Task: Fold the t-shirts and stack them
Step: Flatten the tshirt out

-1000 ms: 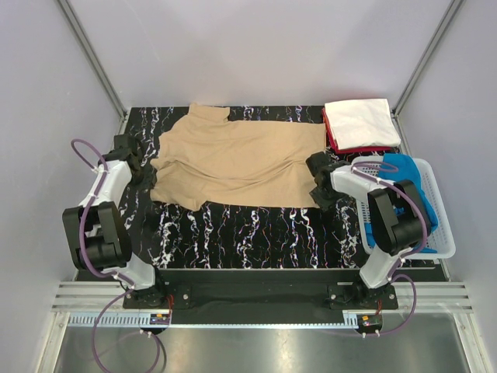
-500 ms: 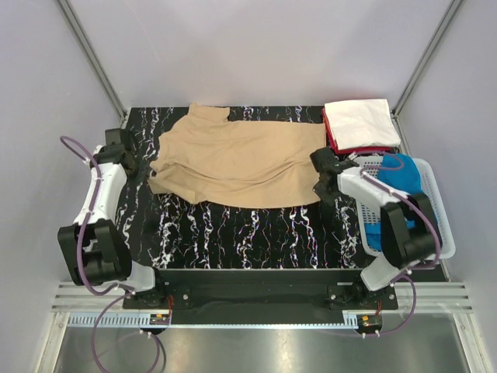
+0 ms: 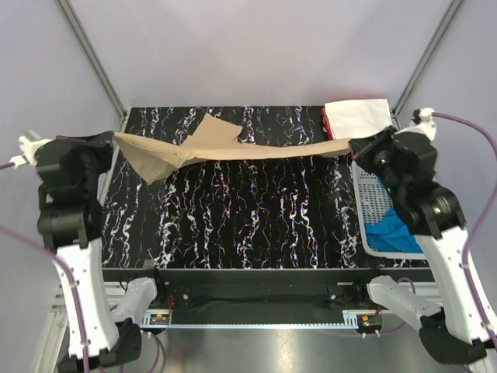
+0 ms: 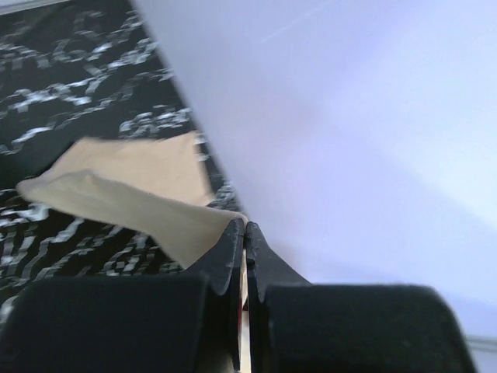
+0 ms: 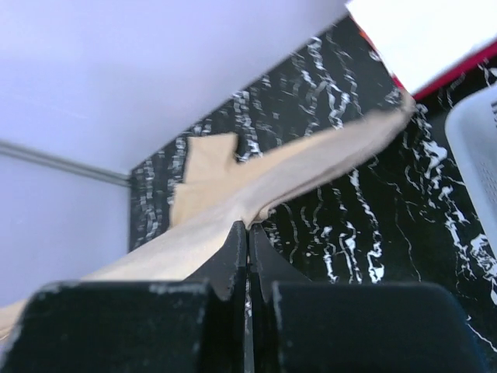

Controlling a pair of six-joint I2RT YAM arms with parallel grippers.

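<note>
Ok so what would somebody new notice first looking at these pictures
The tan t-shirt, lifted and stretched across the far half of the table, pinched at its ends by the left gripper and the right gripper. Next, a folded white t-shirt in the far right corner, and a blue t-shirt bunched in the white basket at the right edge.

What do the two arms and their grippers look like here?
Both the left arm and right arm have white links with bulky black joint housings, thin purple cables looping along them. The left gripper and right gripper are matte black with tapered fingers.
</note>
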